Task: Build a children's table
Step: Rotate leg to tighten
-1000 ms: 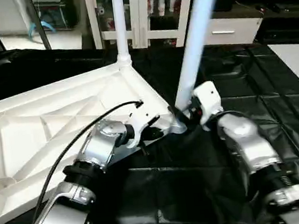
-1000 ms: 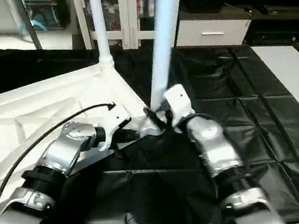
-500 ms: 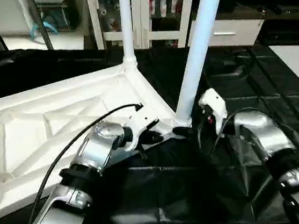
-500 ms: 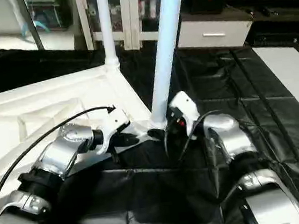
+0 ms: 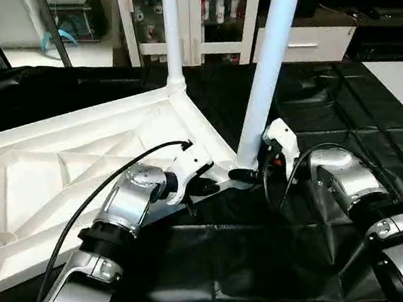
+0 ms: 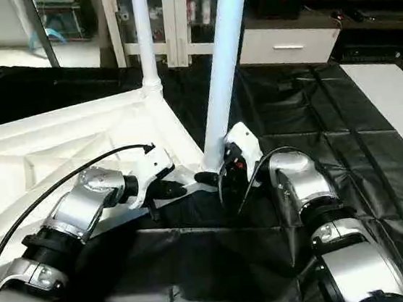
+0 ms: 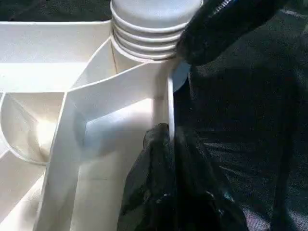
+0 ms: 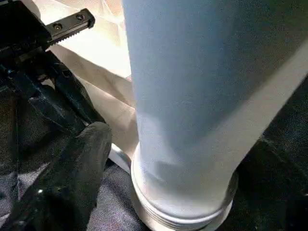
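Right now the leg-fitting step is in hand. The white table top (image 5: 79,165) lies upside down on the black-covered desk (image 5: 343,113), its ribbed underside facing up. One leg (image 5: 171,30) already stands upright in the far corner socket. A second leg (image 5: 271,55) stands in the near corner socket (image 7: 154,33), leaning a little toward the robot's right, with ribbed rings at its base showing above the socket rim, so I judge it only partly seated.

The left pincer (image 5: 204,187) is shut tight on the thin edge wall of the table top just beside that socket, pinning the top against the desk. The right pincer (image 5: 251,174) sits at the foot of the near leg with its jaws standing wide; one black finger (image 8: 67,183) rests beside the leg's base, and whether it touches the leg I cannot tell. It holds nothing that I can see.

Next, the leg likely needs straightening and pressing or twisting fully down into the socket while the left pincer steadies the top. A slanted push could jam it.
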`<state>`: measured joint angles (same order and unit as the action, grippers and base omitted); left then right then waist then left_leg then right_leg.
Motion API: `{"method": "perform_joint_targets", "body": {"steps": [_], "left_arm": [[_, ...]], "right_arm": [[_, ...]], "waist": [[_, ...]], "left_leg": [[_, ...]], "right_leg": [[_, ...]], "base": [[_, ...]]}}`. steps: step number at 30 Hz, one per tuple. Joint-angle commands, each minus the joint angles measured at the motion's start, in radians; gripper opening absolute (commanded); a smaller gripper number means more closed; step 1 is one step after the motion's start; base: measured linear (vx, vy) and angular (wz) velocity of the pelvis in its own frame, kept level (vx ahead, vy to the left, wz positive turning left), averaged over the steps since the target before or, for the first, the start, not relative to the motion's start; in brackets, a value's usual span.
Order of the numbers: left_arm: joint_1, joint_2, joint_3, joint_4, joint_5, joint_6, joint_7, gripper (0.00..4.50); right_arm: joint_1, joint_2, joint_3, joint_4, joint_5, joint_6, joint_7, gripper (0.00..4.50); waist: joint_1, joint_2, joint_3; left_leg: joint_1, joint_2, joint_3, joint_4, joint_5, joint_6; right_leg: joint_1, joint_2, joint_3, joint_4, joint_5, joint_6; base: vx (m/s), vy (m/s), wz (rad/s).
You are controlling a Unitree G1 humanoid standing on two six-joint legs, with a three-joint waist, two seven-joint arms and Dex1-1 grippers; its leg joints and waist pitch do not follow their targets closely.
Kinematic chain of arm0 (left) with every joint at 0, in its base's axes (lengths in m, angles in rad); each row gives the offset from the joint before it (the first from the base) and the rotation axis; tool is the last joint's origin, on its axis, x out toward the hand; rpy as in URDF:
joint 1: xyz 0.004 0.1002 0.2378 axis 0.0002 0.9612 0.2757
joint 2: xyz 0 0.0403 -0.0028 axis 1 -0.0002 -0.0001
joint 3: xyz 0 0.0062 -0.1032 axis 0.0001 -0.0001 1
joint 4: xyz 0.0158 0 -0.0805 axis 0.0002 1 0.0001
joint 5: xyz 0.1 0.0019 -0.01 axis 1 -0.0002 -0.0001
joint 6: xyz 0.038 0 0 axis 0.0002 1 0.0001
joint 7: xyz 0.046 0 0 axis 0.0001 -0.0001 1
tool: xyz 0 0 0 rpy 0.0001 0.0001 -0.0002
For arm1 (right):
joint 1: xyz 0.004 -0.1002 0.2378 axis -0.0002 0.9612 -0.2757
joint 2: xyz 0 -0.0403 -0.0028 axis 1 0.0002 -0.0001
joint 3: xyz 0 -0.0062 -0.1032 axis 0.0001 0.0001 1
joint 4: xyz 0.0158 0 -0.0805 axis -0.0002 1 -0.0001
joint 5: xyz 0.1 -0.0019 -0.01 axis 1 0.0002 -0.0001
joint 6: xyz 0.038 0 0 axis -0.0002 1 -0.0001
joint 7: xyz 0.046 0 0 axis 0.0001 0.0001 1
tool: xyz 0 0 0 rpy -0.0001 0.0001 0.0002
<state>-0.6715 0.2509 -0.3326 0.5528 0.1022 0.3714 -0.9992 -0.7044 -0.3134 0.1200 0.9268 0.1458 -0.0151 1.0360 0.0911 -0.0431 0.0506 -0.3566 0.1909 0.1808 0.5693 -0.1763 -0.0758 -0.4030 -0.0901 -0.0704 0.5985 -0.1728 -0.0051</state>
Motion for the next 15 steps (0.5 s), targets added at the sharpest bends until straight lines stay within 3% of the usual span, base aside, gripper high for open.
{"method": "perform_joint_targets", "body": {"steps": [1, 9, 15], "left_arm": [[0.033, 0.003, -0.053, 0.024, 0.012, 0.024, -0.035, 0.0], [0.034, 0.004, -0.055, 0.022, 0.013, 0.025, -0.039, 0.0], [0.037, 0.005, -0.057, 0.018, 0.014, 0.027, -0.041, 0.0]], "right_arm": [[-0.018, -0.013, -0.017, 0.024, -0.006, -0.023, 0.014, 3.52], [-0.027, -0.009, -0.017, 0.055, -0.015, -0.049, 0.029, 2.77], [-0.027, -0.007, -0.008, 0.071, -0.03, -0.075, 0.039, 2.59]], "waist": [[0.001, 0.0, -0.066], [0.001, 0.002, -0.065], [0.001, 0.002, -0.065]], "left_leg": [[0.005, 0.04, -0.007, -0.055, -0.181, 0.074], [0.005, 0.041, -0.007, -0.056, -0.198, 0.073], [0.006, 0.041, -0.008, -0.056, -0.209, 0.067]], "right_leg": [[0.055, -0.059, 0.042, -0.058, -0.138, -0.281], [0.054, -0.058, 0.041, -0.059, -0.156, -0.281], [0.053, -0.059, 0.042, -0.06, -0.166, -0.278]], "base": [[0.0, 0.0, 0.0], [0.0, 0.0, 0.0], [0.0, 0.0, 0.0]]}}
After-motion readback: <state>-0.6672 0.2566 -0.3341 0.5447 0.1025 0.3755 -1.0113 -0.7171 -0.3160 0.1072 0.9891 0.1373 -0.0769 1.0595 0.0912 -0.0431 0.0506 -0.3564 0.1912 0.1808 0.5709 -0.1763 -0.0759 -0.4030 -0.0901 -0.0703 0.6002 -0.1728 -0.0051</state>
